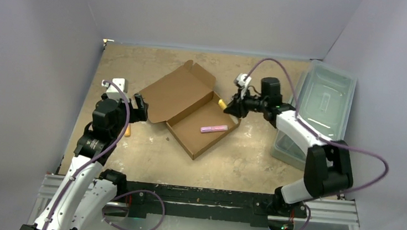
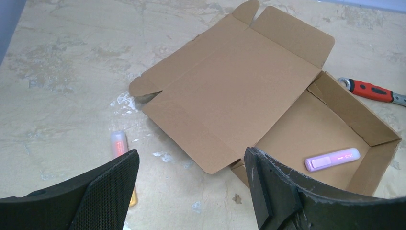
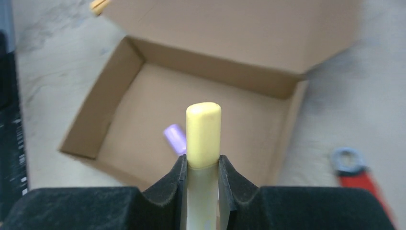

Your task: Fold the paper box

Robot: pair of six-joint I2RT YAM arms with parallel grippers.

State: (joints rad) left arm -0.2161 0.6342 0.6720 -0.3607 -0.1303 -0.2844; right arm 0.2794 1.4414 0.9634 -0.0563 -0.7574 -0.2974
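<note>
The paper box (image 1: 180, 93) lies open mid-table, lid flat toward the far left, shallow tray (image 1: 188, 136) toward the near right. A purple highlighter (image 1: 214, 129) lies in the tray. My right gripper (image 1: 229, 109) hovers over the tray's far right corner, shut on a yellow highlighter (image 3: 203, 129) that points at the tray (image 3: 119, 86). My left gripper (image 1: 138, 108) is open and empty just left of the lid; in the left wrist view its fingers (image 2: 190, 158) frame the lid's near corner (image 2: 225, 163).
An orange highlighter (image 2: 118, 143) lies on the table by my left gripper. A red-handled wrench (image 2: 371, 90) lies right of the box. A translucent plastic bin (image 1: 324, 103) stands at the far right.
</note>
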